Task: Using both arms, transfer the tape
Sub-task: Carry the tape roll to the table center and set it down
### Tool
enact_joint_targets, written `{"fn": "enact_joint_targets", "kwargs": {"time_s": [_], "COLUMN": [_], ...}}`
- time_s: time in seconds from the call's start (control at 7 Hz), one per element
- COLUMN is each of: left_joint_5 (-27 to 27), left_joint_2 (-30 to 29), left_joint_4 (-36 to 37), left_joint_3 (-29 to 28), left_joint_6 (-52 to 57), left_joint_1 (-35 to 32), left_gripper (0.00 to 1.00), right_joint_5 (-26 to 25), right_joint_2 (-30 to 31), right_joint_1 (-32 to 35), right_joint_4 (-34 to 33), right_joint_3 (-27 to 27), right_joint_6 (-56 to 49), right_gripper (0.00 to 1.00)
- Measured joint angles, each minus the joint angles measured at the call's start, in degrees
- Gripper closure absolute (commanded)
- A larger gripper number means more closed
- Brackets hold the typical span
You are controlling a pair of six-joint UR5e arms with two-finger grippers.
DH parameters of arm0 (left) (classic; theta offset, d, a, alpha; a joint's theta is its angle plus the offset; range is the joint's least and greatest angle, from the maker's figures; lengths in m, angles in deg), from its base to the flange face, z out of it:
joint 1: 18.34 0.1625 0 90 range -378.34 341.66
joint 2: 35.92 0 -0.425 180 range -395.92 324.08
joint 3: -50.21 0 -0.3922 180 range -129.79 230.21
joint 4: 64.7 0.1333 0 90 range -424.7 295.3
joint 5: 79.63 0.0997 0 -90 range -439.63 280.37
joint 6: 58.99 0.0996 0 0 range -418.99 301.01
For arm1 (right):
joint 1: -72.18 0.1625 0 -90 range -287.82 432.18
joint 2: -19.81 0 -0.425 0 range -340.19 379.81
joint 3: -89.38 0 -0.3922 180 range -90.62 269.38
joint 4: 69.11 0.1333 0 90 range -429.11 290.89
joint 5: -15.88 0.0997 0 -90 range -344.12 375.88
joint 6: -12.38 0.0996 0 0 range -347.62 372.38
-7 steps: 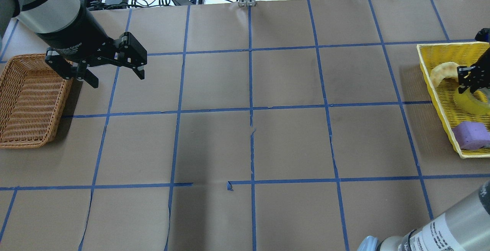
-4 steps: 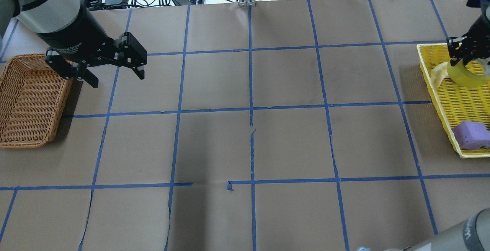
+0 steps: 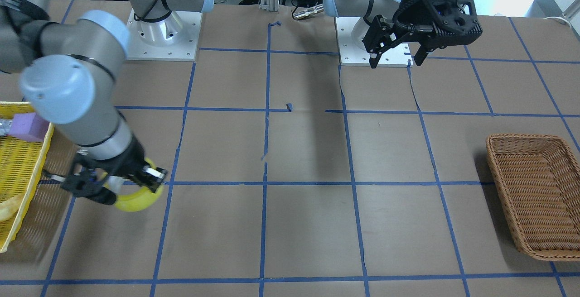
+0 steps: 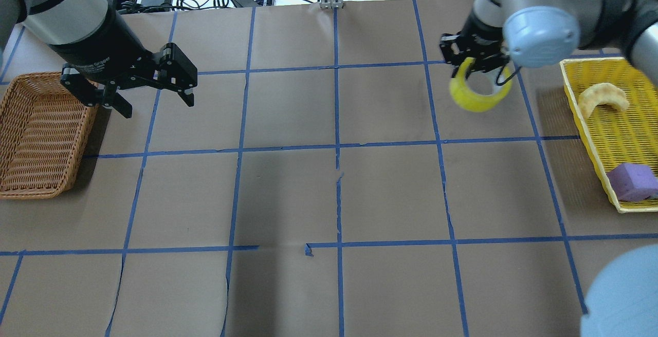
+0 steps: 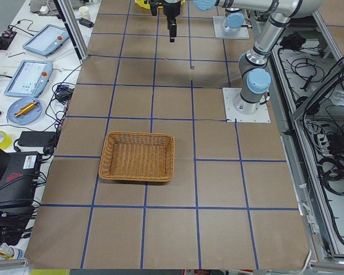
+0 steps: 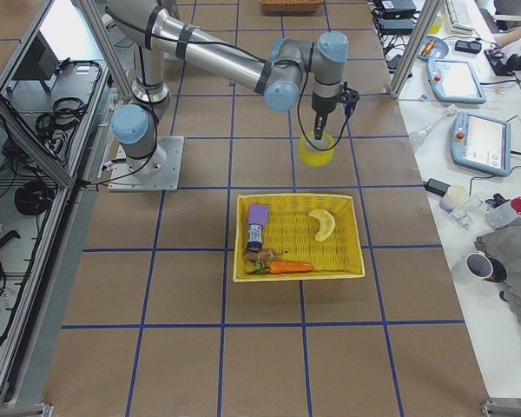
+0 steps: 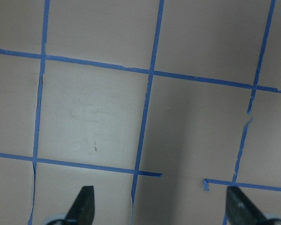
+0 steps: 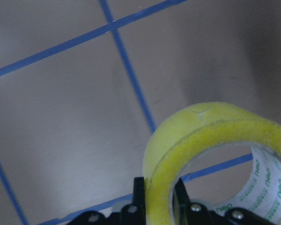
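Yellow tape point(image 4: 478, 104) hangs from the right gripper point(image 4: 475, 64). The fingers are pinched onto one wall of the ring, one inside the hole and one outside, as the right wrist view shows. The roll is clear of the table and sits over the brown paper, just beside the yellow basket point(image 4: 596, 61) on the side towards the table's middle. The hole opens roughly along the fingers' line and is tilted rather than level. The rim opposite the pinch is bare, and I judge it the only part a second gripper could take.

The left gripper point(image 4: 158, 105) is above the table with its jaws spread wide and nothing between them. It is near its own arm's base, and its wrist camera sees only paper and blue grid lines. From it, the tape lies well apart across the table, straight off to the robot's right and a little farther forward. The right arm is therefore the nearer one. The handover seems to depend on the two grippers meeting over the middle squares, with the ring's free rim facing the open left jaws.
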Motion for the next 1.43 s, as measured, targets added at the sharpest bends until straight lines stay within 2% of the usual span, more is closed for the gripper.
{"fn": "enact_joint_targets", "kwargs": {"time_s": [0.14, 0.43, 1.0, 1.14, 1.29, 1.43], "left_joint_5": [0.05, 0.15, 0.21, 0.24, 0.22, 0.07], "left_joint_2": [0.0, 0.07, 0.01, -0.01, 0.03, 0.03], "left_joint_4": [-0.03, -0.12, -0.42, -0.42, -0.4, -0.32], "left_joint_3": [0.0, 0.0, -0.02, -0.05, -0.08, -0.08], "left_joint_6": [0.0, 0.0, 0.0, 0.0, 0.0, 0.02], "left_joint_1": [-0.01, 0.03, 0.13, 0.24, 0.43, 0.63], "left_gripper": [0.0, 0.0, 0.0, 0.0, 0.0, 0.0], "right_joint_5": [0.64, 0.8, 0.74, 0.39, 0.25, 0.21], "right_joint_2": [-3.66, -10.39, -13.68, -14.25, -14.35, -14.16], "right_joint_1": [5.71, 12.84, 19.4, 20.74, 21.58, 21.86], "right_joint_4": [-3.92, -8.98, -10.81, -11.1, -11.04, -10.85], "right_joint_3": [0.79, 3.77, 5.49, 5.59, 5.52, 5.38], "right_joint_6": [6.45, 11.63, 17.12, 17.54, 17.01, 15.21], "right_gripper": [1.0, 1.0, 1.0, 0.06, 0.0, 0.0]}}
